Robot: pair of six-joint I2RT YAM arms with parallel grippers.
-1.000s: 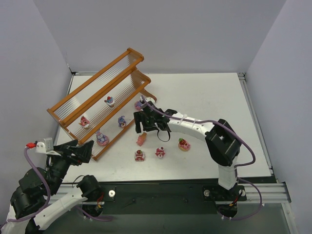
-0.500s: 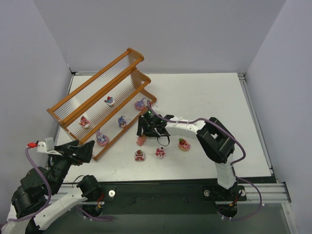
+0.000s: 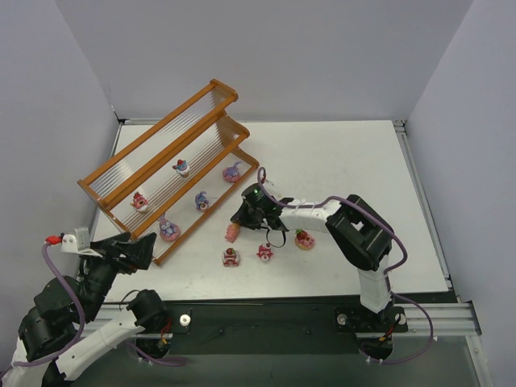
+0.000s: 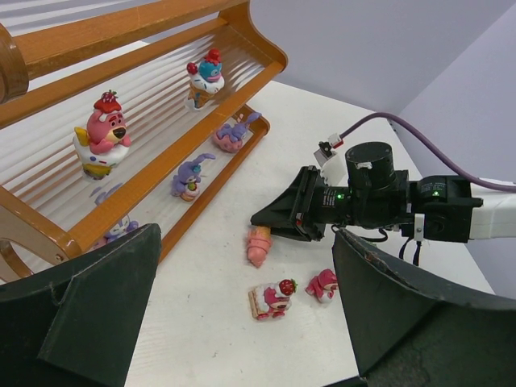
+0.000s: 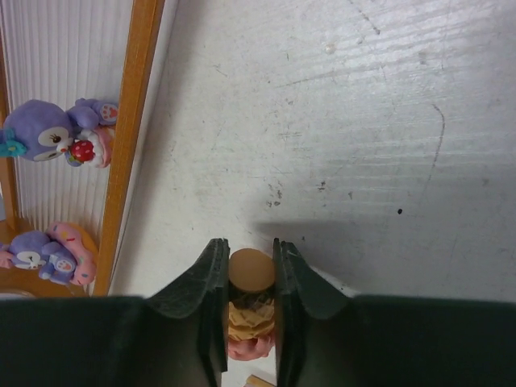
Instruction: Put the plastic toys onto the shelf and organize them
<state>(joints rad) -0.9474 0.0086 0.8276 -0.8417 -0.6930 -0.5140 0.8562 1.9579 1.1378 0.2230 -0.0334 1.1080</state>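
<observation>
The right gripper (image 5: 251,256) pinches a pink cone toy (image 5: 248,310) on the table (image 5: 363,121), near the shelf's (image 5: 135,97) lowest rail. Five toys (image 3: 183,168) sit on the shelf, and three others (image 3: 264,252) are on the table. The left gripper (image 3: 145,244) hangs with its fingers spread, well apart.

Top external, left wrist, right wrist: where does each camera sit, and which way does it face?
Top external: above and behind the arm bases, looking down on table and shelf; both arms show.
Left wrist: raised at the left, facing the shelf and right gripper; own fingers frame it.
Right wrist: looking down at the table; its fingers flank the pink cone toy.
All three share that toy.
</observation>
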